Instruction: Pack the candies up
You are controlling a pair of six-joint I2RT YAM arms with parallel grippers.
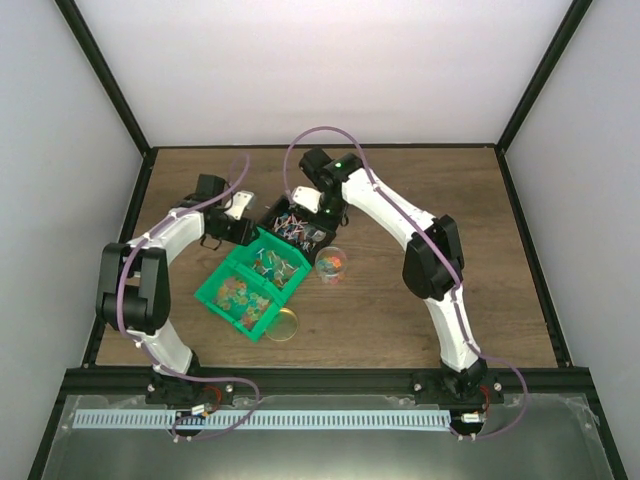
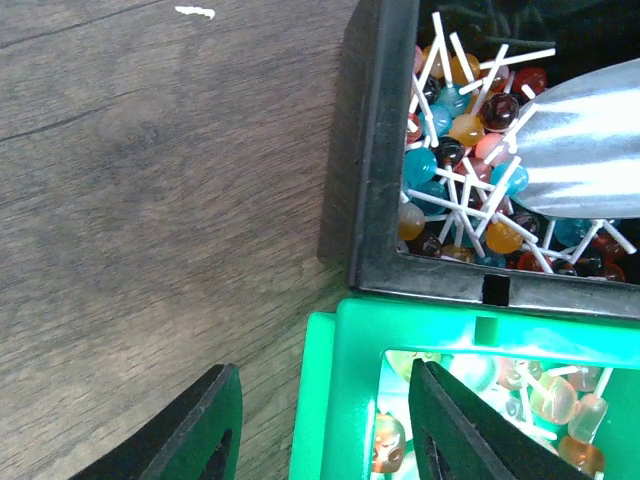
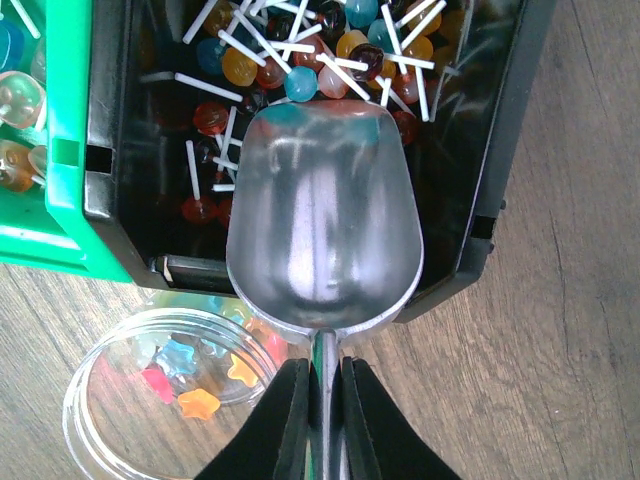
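Observation:
Candies [image 3: 300, 60], round and mixed-coloured on white sticks, fill the black bin [image 3: 500, 150]. My right gripper [image 3: 322, 370] is shut on the handle of the silver scoop [image 3: 322, 220], whose empty bowl hangs over the bin's near part. Star-shaped candies [image 3: 195, 402] lie in the clear jar [image 3: 100, 370] beside it. My left gripper [image 2: 325, 430] is open and straddles the corner wall of the green bin [image 2: 345, 380], one finger over the table and the other inside over pale candies [image 2: 550, 400]. In the top view, the right gripper is over the black bin [image 1: 272, 215] and the left at the green bin's corner.
The green bin [image 1: 215, 293] has two compartments and butts against the black bin. The clear jar [image 1: 332, 264] stands to the right of the green bin. A round gold lid [image 1: 283, 323] lies flat on the wood near the green bin's front corner.

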